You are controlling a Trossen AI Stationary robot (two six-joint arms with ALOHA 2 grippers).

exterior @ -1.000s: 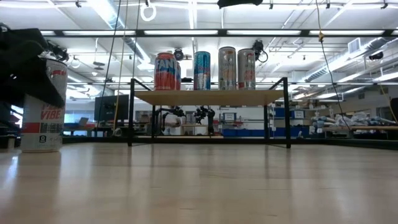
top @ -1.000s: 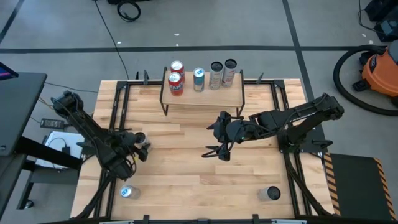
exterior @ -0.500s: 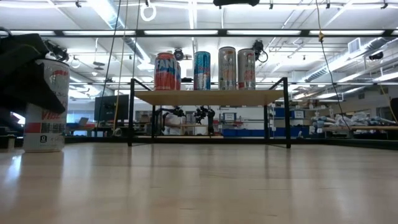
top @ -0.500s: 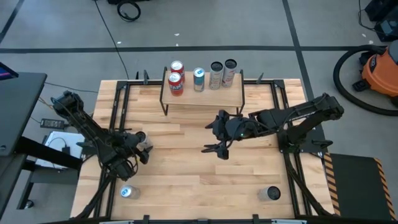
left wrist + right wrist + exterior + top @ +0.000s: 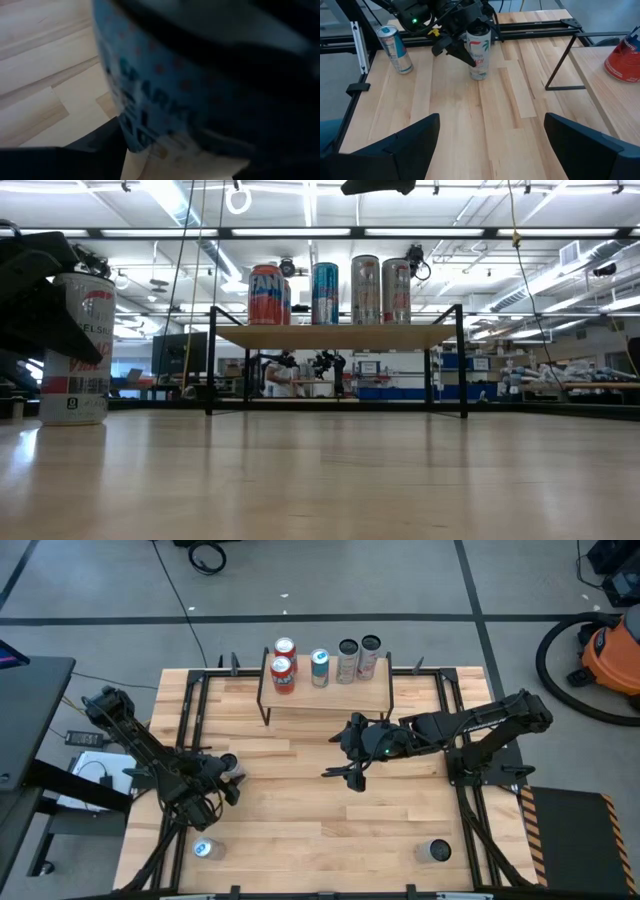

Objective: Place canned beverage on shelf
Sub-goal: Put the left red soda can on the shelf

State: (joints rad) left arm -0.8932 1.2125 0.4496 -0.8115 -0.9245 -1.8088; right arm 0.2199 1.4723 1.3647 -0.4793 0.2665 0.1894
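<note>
A white can (image 5: 226, 761) with a red and green print stands on its base on the table near the left edge. My left gripper (image 5: 228, 772) is shut on it, and the can (image 5: 150, 95) fills the left wrist view. The shelf (image 5: 325, 692), a light board on thin black legs, stands at the far middle with several cans (image 5: 320, 667) on top. My right gripper (image 5: 340, 774) hangs open above the table's middle, in front of the shelf, with nothing between its fingers. My left gripper pinches the white can's side wall (image 5: 470, 50) between its two fingers, one finger (image 5: 456, 50) on each side of the round body, at about mid-height. The fingers come from the table's left, slanting down. The can is upright with its base (image 5: 479, 76) on the table.
A blue and silver can (image 5: 203, 849) stands near the near left corner, a grey can (image 5: 435, 851) near the near right corner. Black rails (image 5: 190, 710) run along the table's sides. The shelf's black leg (image 5: 565, 70) stands ahead of my right gripper.
My left gripper has turned a little at the white can and its fingers have closed in on the can's sides; in the low view one finger now lies across the can's front. The can still stands in the same place.
</note>
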